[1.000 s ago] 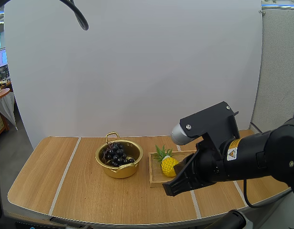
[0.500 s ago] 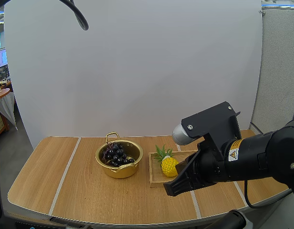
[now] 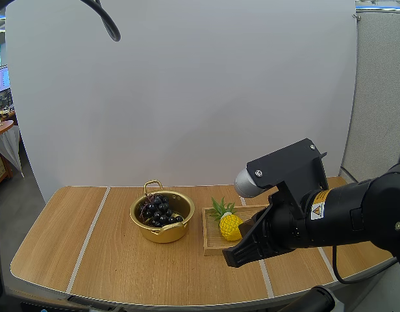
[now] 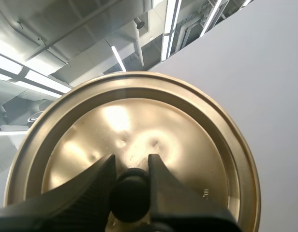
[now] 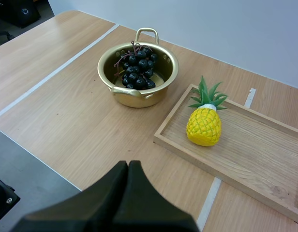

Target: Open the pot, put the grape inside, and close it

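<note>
Brass-coloured and lidless, the pot (image 3: pixel 162 233) stands on the wooden desk (image 3: pixel 102 260), left of centre in the high view, with one handle at its back and one at its front; the dark bunch of grapes (image 5: pixel 138 67) lies inside it, stems uppermost; just beside the pot, to its right and not touching it, lies a shallow wooden tray (image 5: pixel 245 145), and a yellow toy pineapple (image 5: pixel 203 126) with green leaves rests on the end of the tray nearest the pot; the right tool (image 5: pixel 128 166) hangs above the front part of the desk, near the tray's front corner, its two black fingers pressed together as one dark wedge with nothing between them; the left tool (image 4: pixel 131 166) is clamped on the black knob (image 4: pixel 130 198) of the golden lid (image 4: pixel 197 145), one finger on each side of the knob, the lid's knob side turned toward the tool, and the lid is off the pot
</note>
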Action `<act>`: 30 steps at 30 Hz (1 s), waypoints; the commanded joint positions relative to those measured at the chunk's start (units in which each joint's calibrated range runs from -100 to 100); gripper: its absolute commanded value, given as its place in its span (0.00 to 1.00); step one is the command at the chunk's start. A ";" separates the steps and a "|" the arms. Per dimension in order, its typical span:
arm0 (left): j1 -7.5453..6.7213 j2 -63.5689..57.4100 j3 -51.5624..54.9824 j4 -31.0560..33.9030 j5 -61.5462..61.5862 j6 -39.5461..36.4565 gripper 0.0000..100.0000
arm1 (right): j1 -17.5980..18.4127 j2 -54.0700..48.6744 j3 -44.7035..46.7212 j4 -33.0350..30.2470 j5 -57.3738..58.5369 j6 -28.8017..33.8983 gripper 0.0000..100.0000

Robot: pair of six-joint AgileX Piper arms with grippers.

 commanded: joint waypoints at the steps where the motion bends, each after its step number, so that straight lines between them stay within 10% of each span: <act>1: -0.16 -0.31 -0.44 0.19 -1.95 -0.47 0.00 | -0.19 -0.48 0.19 0.22 0.23 0.25 0.00; 7: -0.16 -0.31 -0.44 0.18 3.11 -0.67 0.00 | -0.19 -0.48 0.19 0.22 0.23 0.25 0.00; 14: -0.16 -0.43 -0.29 0.77 43.85 -0.67 0.00 | -0.19 -0.48 0.19 -0.27 -9.39 0.25 0.00; 30: -0.16 1.13 20.97 -0.50 45.01 -3.18 0.00 | -0.19 -0.48 0.19 -0.16 -10.96 0.25 0.00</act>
